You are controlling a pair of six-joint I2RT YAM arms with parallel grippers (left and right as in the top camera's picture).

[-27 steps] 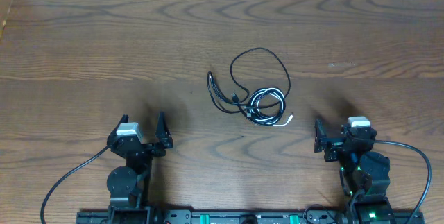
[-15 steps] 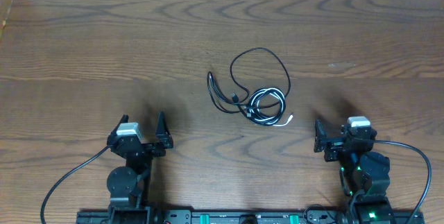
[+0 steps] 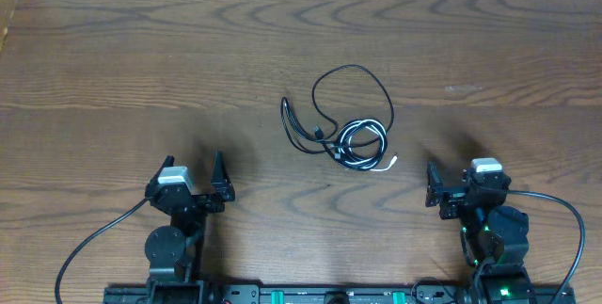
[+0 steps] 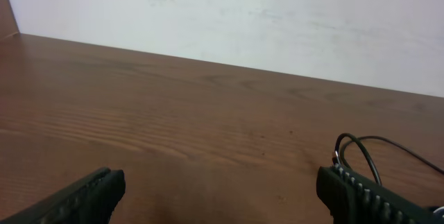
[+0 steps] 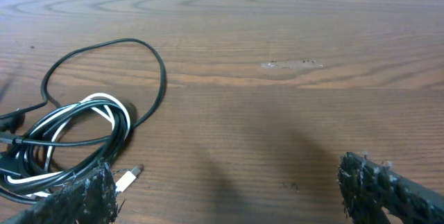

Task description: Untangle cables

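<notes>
One wooden table (image 3: pixel 113 59) with dark grain fills the overhead view, and a pale wall (image 4: pixel 277 16) rises behind its far edge in the left wrist view. Two arms sit at the near edge, well apart, each trailing a thick black lead (image 3: pixel 94 243) towards its base.

The left gripper (image 3: pixel 193 177) is held high over bare wood at the near left. Its fingers (image 4: pixel 83 196) are spread wide with nothing between them. The right gripper (image 3: pixel 470 184) sits at the near right, equally wide apart and holding nothing; its ribbed fingers (image 5: pixel 381 189) frame mostly bare table in the right wrist view, with the cable tangle and white plug by the left finger.

The cables (image 3: pixel 350 135) lie in a single tangle near the middle of the table, beyond both grippers and between them, somewhat nearer the right one. Neither gripper touches them. The core is a small coil of black and white strands wound together (image 5: pixel 123 123). From it a thin black loop (image 3: pixel 353 69) arcs out towards the far side, and a narrower black loop (image 3: pixel 290 125) stretches to the left.

A white plug (image 3: pixel 390 164) pokes out of the coil on the side facing the right arm, lying flat on the wood (image 5: pixel 126 179). Only the edge of the tangle shows in the left wrist view (image 4: pixel 354 141).
</notes>
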